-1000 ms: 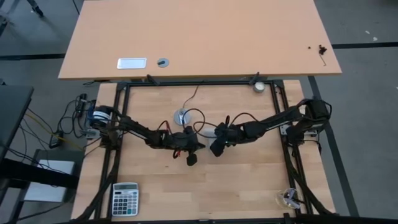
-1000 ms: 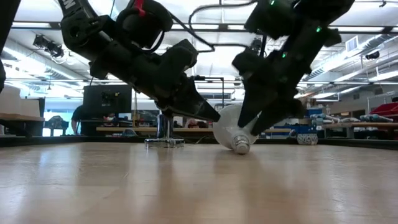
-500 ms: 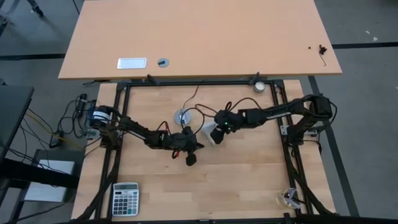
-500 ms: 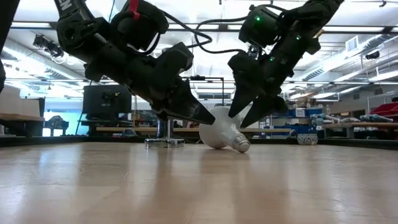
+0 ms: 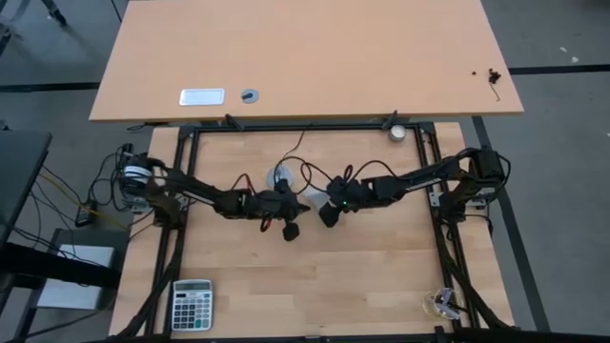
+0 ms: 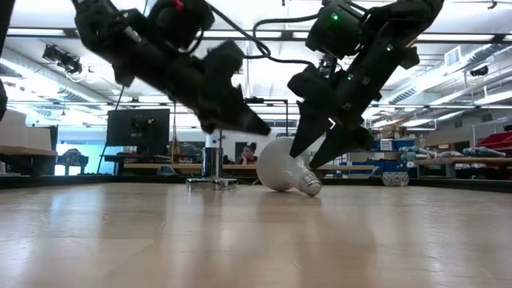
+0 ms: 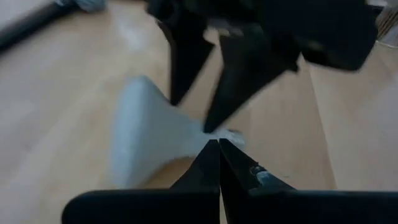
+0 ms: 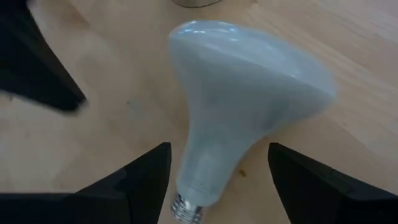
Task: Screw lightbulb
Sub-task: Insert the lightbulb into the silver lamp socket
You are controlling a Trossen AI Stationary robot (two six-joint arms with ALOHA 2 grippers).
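Both right tool (image 8: 219, 177) fingers straddle lightbulb (image 8: 239, 99) neck.

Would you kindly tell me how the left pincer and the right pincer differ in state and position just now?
The left pincer is shut, fingers pressed together; the right pincer is open, fingers spread either side of the lightbulb's narrow neck. The left sits beside the bulb, off the table; the right straddles it from above. Neither grips the bulb, which lies on its side on the table.
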